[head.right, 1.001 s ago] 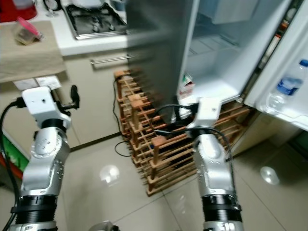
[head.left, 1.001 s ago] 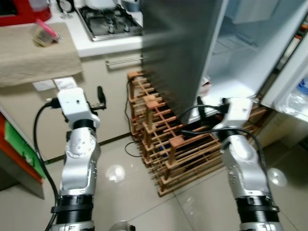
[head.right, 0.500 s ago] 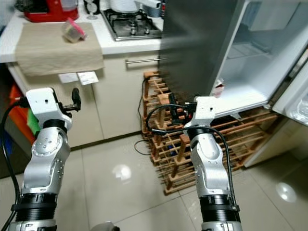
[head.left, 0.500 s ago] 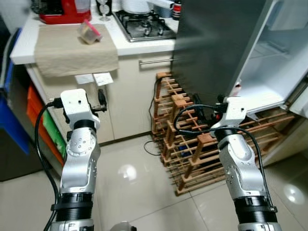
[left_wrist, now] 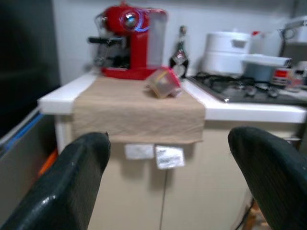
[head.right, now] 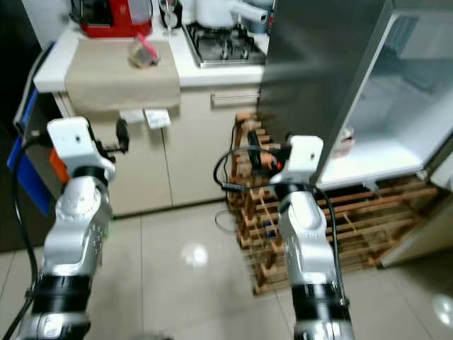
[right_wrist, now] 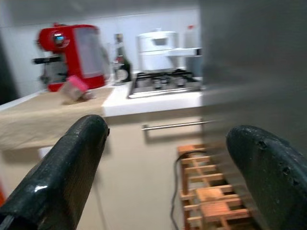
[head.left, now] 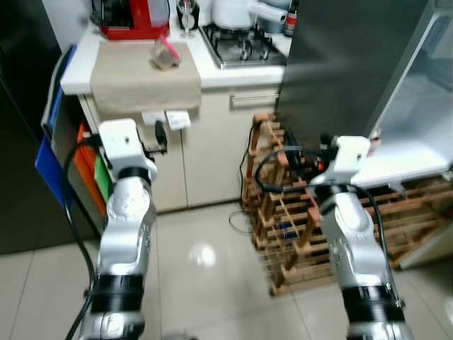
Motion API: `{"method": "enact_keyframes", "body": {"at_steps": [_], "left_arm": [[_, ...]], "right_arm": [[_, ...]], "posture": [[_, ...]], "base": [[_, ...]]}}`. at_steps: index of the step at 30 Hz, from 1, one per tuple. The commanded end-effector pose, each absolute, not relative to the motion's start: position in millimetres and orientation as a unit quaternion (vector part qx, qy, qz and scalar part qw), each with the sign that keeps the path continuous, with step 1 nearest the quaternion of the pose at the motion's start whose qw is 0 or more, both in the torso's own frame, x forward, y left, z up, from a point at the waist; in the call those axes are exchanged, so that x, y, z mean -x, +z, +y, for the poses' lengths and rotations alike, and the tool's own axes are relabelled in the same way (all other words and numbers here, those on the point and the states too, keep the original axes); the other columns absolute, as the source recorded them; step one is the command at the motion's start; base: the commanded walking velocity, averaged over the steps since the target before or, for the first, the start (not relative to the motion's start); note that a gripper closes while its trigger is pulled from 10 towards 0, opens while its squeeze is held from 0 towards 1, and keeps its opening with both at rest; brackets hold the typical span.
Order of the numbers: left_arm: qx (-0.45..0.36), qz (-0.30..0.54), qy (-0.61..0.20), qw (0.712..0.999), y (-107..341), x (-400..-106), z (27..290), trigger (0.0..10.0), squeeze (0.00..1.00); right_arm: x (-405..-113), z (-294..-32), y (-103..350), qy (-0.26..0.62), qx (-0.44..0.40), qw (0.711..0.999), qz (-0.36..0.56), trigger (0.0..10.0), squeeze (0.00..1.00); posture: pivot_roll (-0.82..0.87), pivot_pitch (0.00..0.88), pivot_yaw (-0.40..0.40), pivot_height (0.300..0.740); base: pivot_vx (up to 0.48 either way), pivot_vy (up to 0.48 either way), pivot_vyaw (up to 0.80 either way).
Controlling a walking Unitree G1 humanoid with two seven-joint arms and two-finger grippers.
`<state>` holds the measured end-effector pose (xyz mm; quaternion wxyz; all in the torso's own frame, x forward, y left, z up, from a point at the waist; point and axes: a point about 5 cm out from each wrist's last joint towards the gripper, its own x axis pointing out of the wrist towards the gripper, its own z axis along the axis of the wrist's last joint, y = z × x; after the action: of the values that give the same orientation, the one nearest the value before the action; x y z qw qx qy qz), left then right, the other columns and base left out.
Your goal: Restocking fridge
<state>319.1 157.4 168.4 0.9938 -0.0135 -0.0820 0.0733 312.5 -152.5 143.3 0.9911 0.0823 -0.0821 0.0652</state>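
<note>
The robot is between trips, I think, with nothing picked up yet. The left end effector [left_wrist: 165, 182] is wide and empty, facing the table [head.left: 212, 67]. On the tan cloth [head.left: 145, 78] lies a small clear tub [head.left: 164, 55]. Nearby is the wooden rack [head.left: 297, 219]. The right end effector [right_wrist: 168, 177] is wide too. The shiny fridge [head.left: 396, 106] stands open, waiting.

Place: you're in a home kitchen.
Evidence: gas hob [head.left: 244, 48], red coffee machine [left_wrist: 129, 43], white counter [head.left: 212, 71] over cabinets, open fridge [head.right: 368, 120], wooden wine rack [head.left: 297, 219], tiled floor [head.left: 205, 283].
</note>
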Motion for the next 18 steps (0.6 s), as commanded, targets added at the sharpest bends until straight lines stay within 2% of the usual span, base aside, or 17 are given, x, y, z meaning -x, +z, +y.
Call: {"method": "enact_keyframes", "body": {"at_steps": [1,9,18], "left_arm": [[0.003,-0.082,0.083,0.993,169.3,-319.8,165.3,10.0,0.0],[-0.007,-0.088,0.079,0.993,171.7,-321.4,165.8,10.0,0.0],[-0.006,-0.091,0.079,0.993,173.1,-324.6,164.3,10.0,0.0]], "right_arm": [[-316.2,-146.4,143.1,0.071,-0.08,0.991,-0.078,10.0,0.02],[-319.1,-146.6,140.6,0.067,-0.074,0.993,-0.068,10.0,0.02],[-319.4,-144.3,141.5,0.074,-0.068,0.992,-0.073,10.0,0.0]], "posture": [[-0.04,0.0,-0.026,0.74],[-0.04,0.0,-0.027,0.74],[-0.04,0.0,-0.031,0.74]], "base": [[0.465,0.0,0.73],[0.465,0.0,0.7],[0.465,0.0,0.0]]}}
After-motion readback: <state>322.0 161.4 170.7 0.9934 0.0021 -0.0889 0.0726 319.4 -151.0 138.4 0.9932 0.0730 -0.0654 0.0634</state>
